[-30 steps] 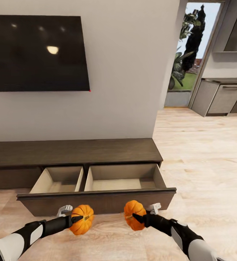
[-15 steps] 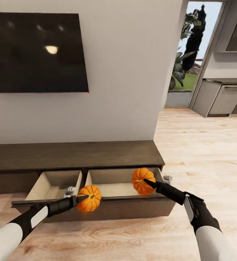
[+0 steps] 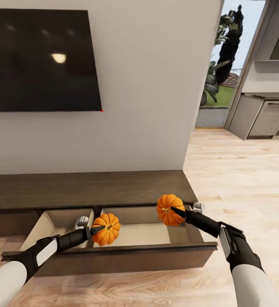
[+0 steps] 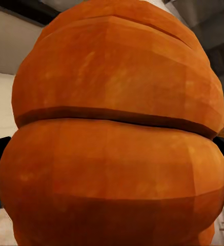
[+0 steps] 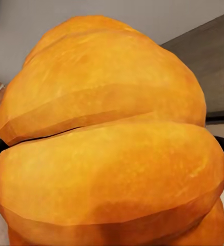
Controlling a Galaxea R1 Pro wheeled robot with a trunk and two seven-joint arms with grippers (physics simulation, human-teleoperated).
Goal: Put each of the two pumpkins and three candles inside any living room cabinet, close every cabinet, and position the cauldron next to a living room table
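We hover over the cabinet [image 3: 88,187], its drawer [image 3: 135,233] pulled open. Our left hand [image 3: 97,230] grips one pumpkin [image 3: 106,229], our right hand [image 3: 176,210] the other pumpkin [image 3: 170,209], both above the drawer. Ribbed, rigid, likely light; pinching across the ribs seems safest.

Both arms reach forward, white forearms and black wrists; the left gripper [image 3: 97,230] and right gripper [image 3: 176,211] — each clamped on its load.

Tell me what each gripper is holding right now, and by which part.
Each holds a pumpkin. The left gripper grips the left pumpkin across its sides; the right gripper grips the right pumpkin likewise, both over the open drawer.
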